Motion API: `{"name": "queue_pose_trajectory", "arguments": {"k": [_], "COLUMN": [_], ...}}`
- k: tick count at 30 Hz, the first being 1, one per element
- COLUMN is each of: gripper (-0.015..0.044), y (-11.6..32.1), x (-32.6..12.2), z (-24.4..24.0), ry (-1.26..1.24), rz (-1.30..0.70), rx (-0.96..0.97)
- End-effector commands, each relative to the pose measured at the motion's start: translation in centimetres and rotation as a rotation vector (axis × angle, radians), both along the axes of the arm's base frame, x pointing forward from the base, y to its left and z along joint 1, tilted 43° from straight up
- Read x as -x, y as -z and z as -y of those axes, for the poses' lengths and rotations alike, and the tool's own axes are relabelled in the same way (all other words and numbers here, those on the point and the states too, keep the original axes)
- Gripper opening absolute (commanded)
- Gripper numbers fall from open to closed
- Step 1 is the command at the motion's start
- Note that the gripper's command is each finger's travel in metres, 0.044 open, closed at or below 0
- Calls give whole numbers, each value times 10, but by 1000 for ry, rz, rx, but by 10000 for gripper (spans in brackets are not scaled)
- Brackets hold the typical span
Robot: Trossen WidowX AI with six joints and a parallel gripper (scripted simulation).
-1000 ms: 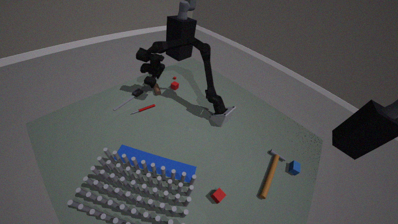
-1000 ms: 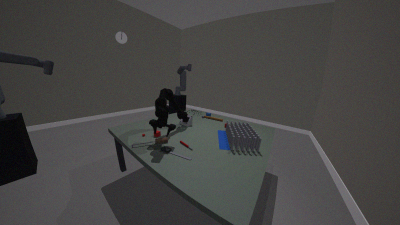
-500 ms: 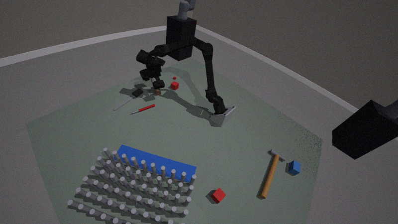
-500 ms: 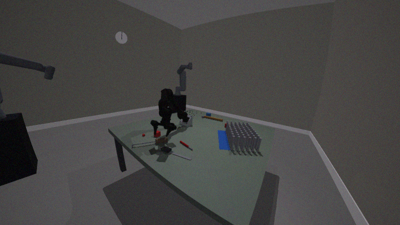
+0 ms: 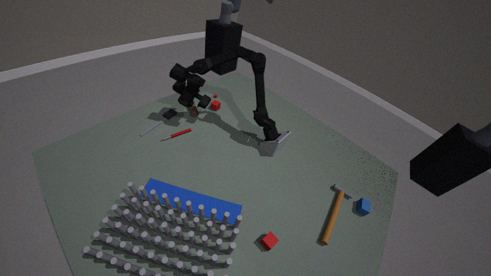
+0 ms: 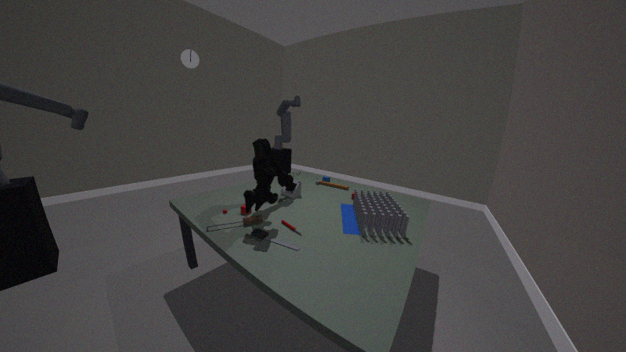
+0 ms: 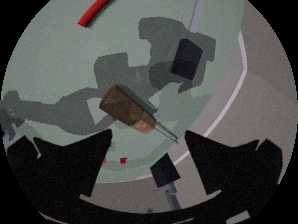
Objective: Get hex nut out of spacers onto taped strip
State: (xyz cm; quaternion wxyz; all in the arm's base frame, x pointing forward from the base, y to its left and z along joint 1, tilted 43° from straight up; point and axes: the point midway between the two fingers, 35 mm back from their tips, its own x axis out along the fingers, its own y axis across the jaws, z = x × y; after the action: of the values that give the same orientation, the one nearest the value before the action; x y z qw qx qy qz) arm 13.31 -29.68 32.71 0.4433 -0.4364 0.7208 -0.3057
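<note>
My gripper (image 5: 194,102) (image 6: 253,210) (image 7: 149,133) is open and empty, above and beside the wooden-handled tool. That tool's brown handle (image 5: 194,110) (image 6: 253,220) (image 7: 127,110) lies on the table, its thin metal shaft pointing away from the spacers. A black-handled tool (image 5: 169,113) (image 6: 259,233) (image 7: 187,60) with a flat grey blade lies beside it. A red screwdriver (image 5: 180,133) (image 6: 289,225) (image 7: 92,13) lies nearer the field. The metal spacers (image 5: 158,239) (image 6: 372,210) stand in rows behind the blue strip (image 5: 181,192) (image 6: 350,220). I cannot see the nut.
A red cube (image 5: 215,105) (image 6: 245,210) and a smaller red cube (image 5: 215,95) (image 6: 224,211) (image 7: 123,161) lie near my gripper. A hammer (image 5: 332,219) (image 6: 333,185), a blue cube (image 5: 363,206) (image 6: 325,178) and another red cube (image 5: 269,240) lie to one side of the spacers.
</note>
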Motion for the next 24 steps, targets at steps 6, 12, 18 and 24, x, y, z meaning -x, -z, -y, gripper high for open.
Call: {"name": "queue_pose_trajectory", "arguments": {"k": [6, 12, 18, 24], "gripper": [440, 440, 440, 361], "y": [1, 1, 1, 1], "x": [6, 6, 6, 6], "z": [-13, -13, -13, -13], "ry": [-197, -197, -197, -197], "rz": [-763, -763, -763, -763], "rx": [-88, -88, -88, -88]}}
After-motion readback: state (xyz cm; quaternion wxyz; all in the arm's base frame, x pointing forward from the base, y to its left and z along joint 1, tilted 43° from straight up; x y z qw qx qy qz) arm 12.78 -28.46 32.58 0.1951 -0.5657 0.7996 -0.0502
